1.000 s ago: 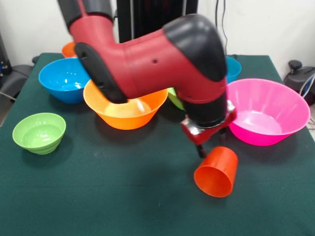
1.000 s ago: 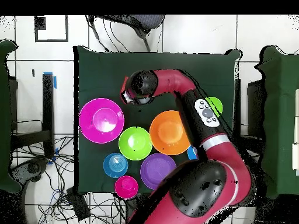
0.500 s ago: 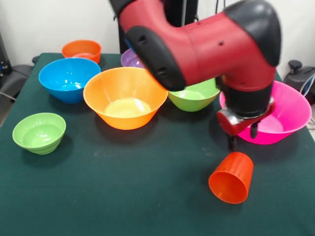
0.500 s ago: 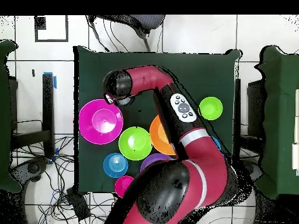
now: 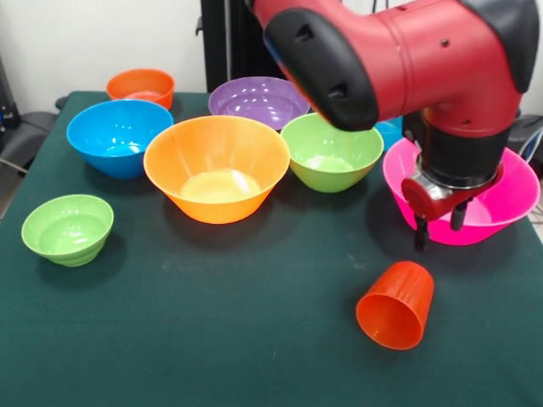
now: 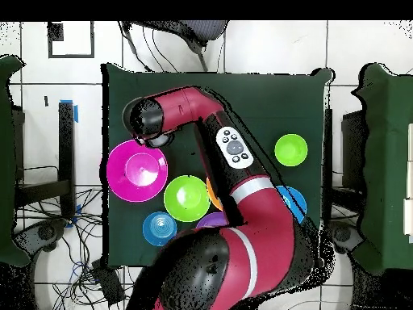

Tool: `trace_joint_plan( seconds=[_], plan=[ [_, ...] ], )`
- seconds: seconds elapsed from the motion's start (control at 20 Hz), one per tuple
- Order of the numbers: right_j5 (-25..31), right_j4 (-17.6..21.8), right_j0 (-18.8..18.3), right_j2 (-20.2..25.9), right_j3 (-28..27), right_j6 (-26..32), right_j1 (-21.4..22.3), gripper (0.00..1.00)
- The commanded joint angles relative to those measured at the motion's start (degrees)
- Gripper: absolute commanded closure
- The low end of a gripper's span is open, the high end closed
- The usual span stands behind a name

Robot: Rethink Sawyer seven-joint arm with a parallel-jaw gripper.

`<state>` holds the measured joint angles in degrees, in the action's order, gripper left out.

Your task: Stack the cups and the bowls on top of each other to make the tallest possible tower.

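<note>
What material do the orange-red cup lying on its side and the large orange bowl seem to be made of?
The orange-red ribbed cup looks like thin, slightly translucent plastic with a matte surface. The large orange bowl seems glossy moulded plastic: light glints off its inner wall. Both are guesses from appearance.

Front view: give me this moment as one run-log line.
gripper: open, empty, at large pink bowl front rim | cup: on its side on table, unheld | tower: not started

One cup, eight visible bowls.

front low across table, overhead straight down, sharing bowls
</note>
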<state>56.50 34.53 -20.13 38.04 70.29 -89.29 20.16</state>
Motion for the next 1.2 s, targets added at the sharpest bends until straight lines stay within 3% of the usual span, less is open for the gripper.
trace_joint_plan(
  seconds=[0.05,0.4,0.7,1.2],
  plan=[
    [1.73,4.4,2.39,-5.86,-3.42,0.71,2.24,0.0],
    [-0.34,3.36,3.91,-6.59,-6.23,-1.3,1.5,0.0],
    [2.79,2.91,6.05,-6.54,-12.73,-0.21,-0.54,0.0],
    [5.18,1.76,2.34,-3.95,-19.39,10.86,-5.84,0.0]
  ],
)
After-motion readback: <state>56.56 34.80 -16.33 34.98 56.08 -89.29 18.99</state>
